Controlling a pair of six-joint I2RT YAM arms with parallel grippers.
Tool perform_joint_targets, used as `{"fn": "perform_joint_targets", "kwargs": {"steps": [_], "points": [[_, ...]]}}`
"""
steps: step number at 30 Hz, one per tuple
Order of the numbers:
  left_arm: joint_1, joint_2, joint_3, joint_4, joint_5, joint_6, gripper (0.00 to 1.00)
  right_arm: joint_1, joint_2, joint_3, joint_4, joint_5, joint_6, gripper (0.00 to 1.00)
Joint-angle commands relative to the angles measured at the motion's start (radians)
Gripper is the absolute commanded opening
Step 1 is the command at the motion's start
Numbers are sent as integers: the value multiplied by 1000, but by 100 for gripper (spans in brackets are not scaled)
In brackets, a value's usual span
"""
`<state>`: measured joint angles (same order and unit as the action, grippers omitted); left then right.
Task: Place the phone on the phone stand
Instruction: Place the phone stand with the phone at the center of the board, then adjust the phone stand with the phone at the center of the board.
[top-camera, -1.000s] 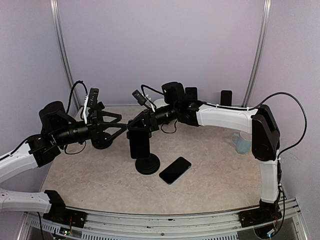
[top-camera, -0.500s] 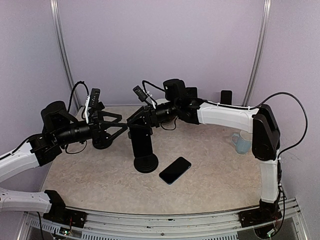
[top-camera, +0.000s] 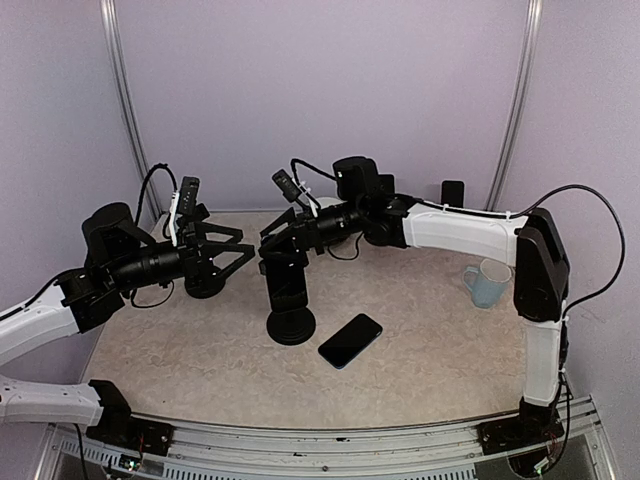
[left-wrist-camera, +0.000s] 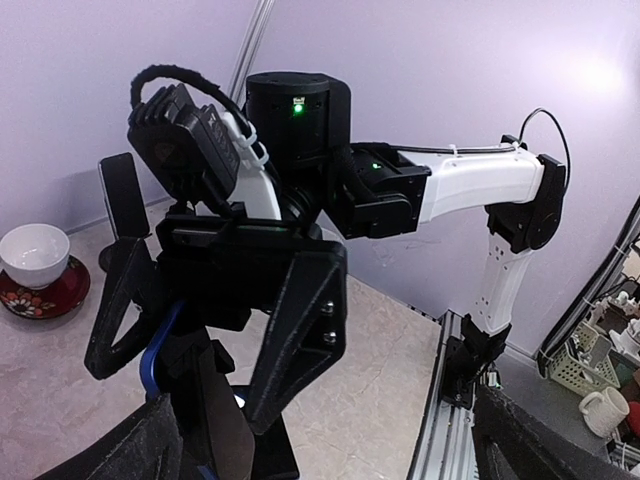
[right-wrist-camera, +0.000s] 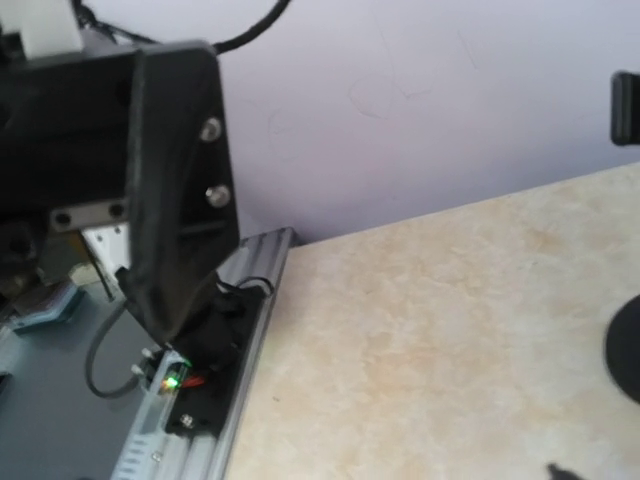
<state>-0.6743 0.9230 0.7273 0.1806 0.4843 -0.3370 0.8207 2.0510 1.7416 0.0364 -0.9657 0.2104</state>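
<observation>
A black finger (right-wrist-camera: 178, 180) with two screw heads in its side fills the upper left, its tip pointing down. Under it a metal rail (right-wrist-camera: 255, 300) runs along the edge of the beige marbled worktop (right-wrist-camera: 420, 330). Just beside the rail, off the worktop, sits a black box (right-wrist-camera: 195, 385) with a small green light (right-wrist-camera: 172, 382) and a thin cable (right-wrist-camera: 100, 350). A pale purple wall (right-wrist-camera: 400, 90) rises behind. At the right border, a dark round shape (right-wrist-camera: 626, 350) and a dark rectangle (right-wrist-camera: 626, 108) are cut off.

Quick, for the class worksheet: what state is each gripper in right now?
Left gripper: open, holding nothing.
Right gripper: open, at the top of the phone stand, holding nothing.
</observation>
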Motion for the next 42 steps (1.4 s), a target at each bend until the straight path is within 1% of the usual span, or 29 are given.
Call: {"fn": "perform_joint_targets", "kwargs": {"steps": [1,6,12,17,23,27,34,38,40,42], "points": [[5,-9,-18,35,-13,-13,99,-24,-93,-43,-10,49,7,100],[5,-17,-19,37,-19,-18,99,-32,-130,-35,-59,116,29,100],[5,-38,-20,28,-25,-22,99,-32,-124,77,-189,181,112,100],[6,-29,-22,13,-39,-14,99,-33,-129,137,-224,159,160,100],[13,13,17,-15,-39,-3,99,-34,-164,192,-222,170,177,100],[19,41,50,-32,-37,8,99,-47,-155,239,-235,181,181,100],[27,103,76,-12,-18,1,99,-95,-118,288,-149,117,240,100],[27,107,74,-2,-14,-4,99,-94,-50,393,-149,86,300,100],[27,105,75,-11,-22,1,99,-92,-12,489,-172,73,305,100],[31,107,86,-29,-23,7,99,-93,10,547,-208,76,286,100]]}}
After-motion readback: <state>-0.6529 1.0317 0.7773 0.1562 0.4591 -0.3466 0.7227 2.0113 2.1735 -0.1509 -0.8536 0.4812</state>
